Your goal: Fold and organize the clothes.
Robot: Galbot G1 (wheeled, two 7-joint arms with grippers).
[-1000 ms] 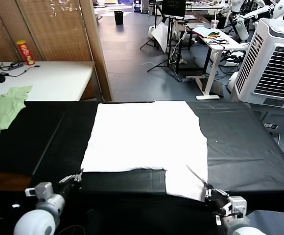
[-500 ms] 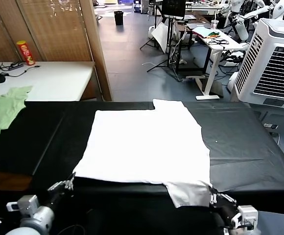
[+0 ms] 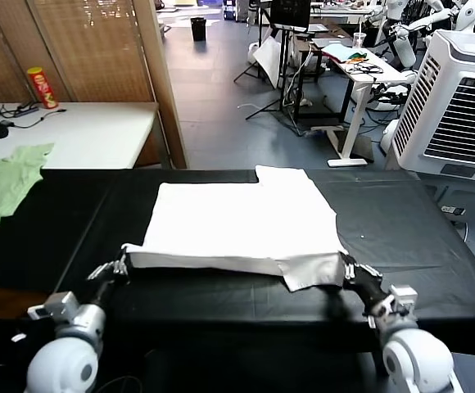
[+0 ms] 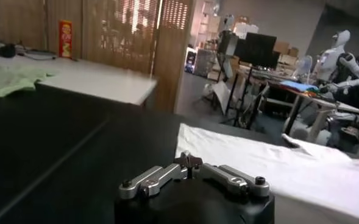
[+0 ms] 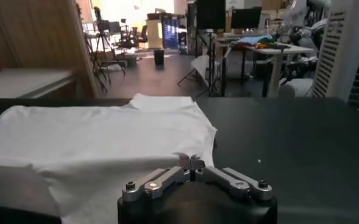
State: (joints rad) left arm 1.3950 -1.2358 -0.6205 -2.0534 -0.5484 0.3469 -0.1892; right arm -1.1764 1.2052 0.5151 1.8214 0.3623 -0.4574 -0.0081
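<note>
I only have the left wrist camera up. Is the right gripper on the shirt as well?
Observer: Yes. In the head view the right gripper is shut on the near right corner of the white T-shirt.
Operator: Is the near edge off the table?
Observer: Yes, it hangs raised above the black table all the way across, from the left gripper to the right one.
Operator: Any lettering showing?
Observer: None. The side facing up is plain white in the head and right wrist views.
</note>
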